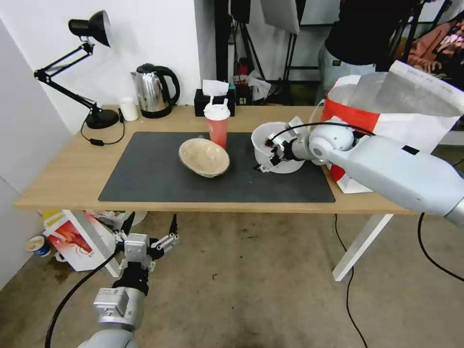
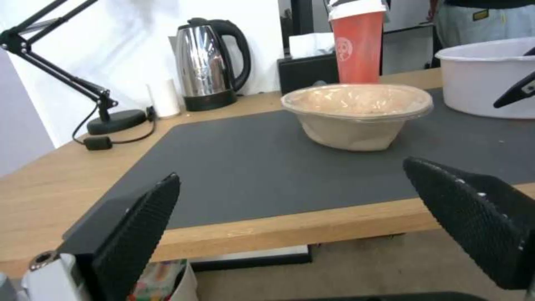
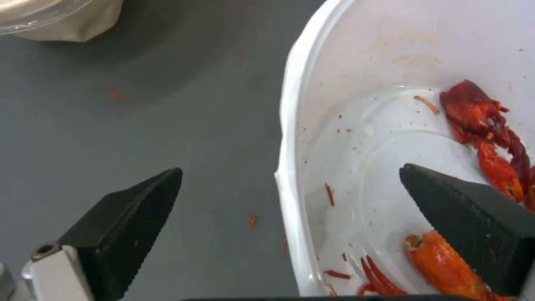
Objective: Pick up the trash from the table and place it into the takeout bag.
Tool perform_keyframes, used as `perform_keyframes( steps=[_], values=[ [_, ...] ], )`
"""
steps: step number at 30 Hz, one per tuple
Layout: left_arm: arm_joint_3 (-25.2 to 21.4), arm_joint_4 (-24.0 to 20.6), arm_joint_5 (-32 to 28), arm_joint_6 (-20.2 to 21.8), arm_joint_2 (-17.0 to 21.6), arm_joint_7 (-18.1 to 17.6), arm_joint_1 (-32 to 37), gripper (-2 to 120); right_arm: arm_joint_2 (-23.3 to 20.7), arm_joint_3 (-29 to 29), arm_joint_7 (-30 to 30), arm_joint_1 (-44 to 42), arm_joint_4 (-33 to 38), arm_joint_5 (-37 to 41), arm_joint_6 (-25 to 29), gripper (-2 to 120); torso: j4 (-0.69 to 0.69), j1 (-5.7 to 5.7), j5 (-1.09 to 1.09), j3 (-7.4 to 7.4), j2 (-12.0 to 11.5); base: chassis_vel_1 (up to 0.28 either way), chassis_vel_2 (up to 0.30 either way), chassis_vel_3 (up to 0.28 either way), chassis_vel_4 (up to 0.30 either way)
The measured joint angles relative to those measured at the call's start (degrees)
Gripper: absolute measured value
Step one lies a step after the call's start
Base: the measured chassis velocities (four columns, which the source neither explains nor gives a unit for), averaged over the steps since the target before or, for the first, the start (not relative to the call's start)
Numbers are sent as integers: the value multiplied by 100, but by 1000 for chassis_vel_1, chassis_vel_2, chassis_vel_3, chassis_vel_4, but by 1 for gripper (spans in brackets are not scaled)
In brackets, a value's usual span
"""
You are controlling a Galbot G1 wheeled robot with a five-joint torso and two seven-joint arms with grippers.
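- Right wrist view puts us right on the action: the white bowl with its red crayfish scraps sits under the right gripper, jaws spread wide and holding nothing.
- One jaw hangs over the inside of the bowl, the other over the dark mat outside it, so the bowl's near wall runs between them. I cannot tell whether either jaw touches the rim.
- My read: this is the approach to the first pick, the wall lined up but not yet pinched.
- The next move, as I judge it, calls for settling low enough that both jaws overlap the wall, then closing firmly on that thin rim and lifting level so the scraps stay in.
- Head view shows the bowl near the right end of the mat, with the takeout bag standing open just beside it on the bench. A short carry, then.
- Further along the mat wait the beige paper bowl and, close behind it, the red cup with its white lid and straws, both untouched.
- Left gripper is parked low in front of the bench edge, jaws open and empty; its own camera looks across the mat at the beige bowl and the cup.
- Kettle, desk lamp and black tissue box line the back, out of play.
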Motion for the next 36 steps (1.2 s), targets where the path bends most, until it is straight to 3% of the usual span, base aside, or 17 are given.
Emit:
perform_keyframes(
  steps=[29, 36],
  values=[
    [0, 0, 0, 0, 0, 0, 0, 100, 40, -71, -127, -5, -181, -195, 3, 100, 0, 1, 1, 1, 0, 0, 0, 0, 0],
    [0, 0, 0, 0, 0, 0, 0, 100, 69, -22, 259, 0, -196, 81, 6, 76, 1, 0, 0, 0, 0, 0, 0, 0, 0]
  ],
)
